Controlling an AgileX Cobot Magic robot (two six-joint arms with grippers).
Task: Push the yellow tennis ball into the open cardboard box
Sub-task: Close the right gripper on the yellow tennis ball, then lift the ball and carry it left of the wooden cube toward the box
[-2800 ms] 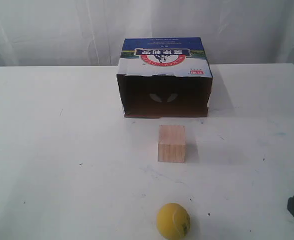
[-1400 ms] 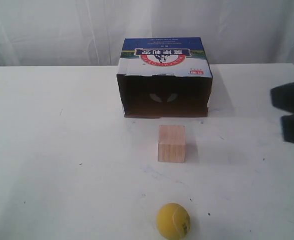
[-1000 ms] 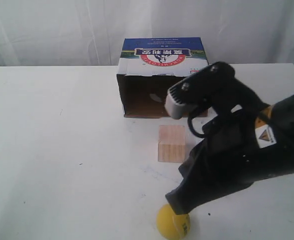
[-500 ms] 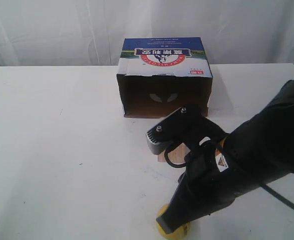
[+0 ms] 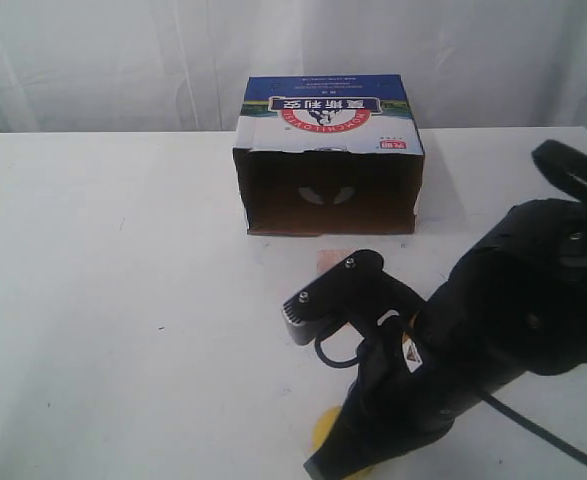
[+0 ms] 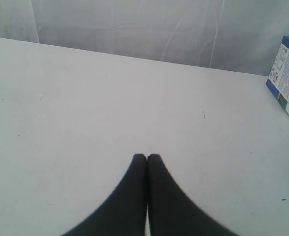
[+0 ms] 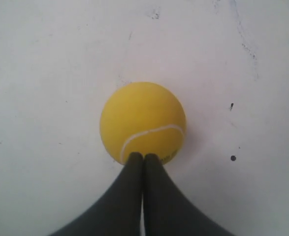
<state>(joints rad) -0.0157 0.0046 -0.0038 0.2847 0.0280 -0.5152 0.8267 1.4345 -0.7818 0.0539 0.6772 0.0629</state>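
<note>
**Right gripper (image 7: 143, 156) set behind the ball (image 7: 143, 120), push toward the box (image 5: 328, 110) about to start.**

Its jaws are pressed together with nothing between them, and their tips do not yet touch the ball, which lies on the table (image 5: 123, 300) just ahead of them. The box stands well beyond the ball with its dark mouth facing the jaws. A cube (image 5: 325, 262), mostly hidden by the arm, sits between ball and mouth. A straight shove would likely run into it, so the push should steer round one side and then curve in. Bare table lies to both sides. The narrow closed tips may let the ball roll off sideways. The left gripper (image 6: 146, 157) is also closed and empty, over bare table.
</note>
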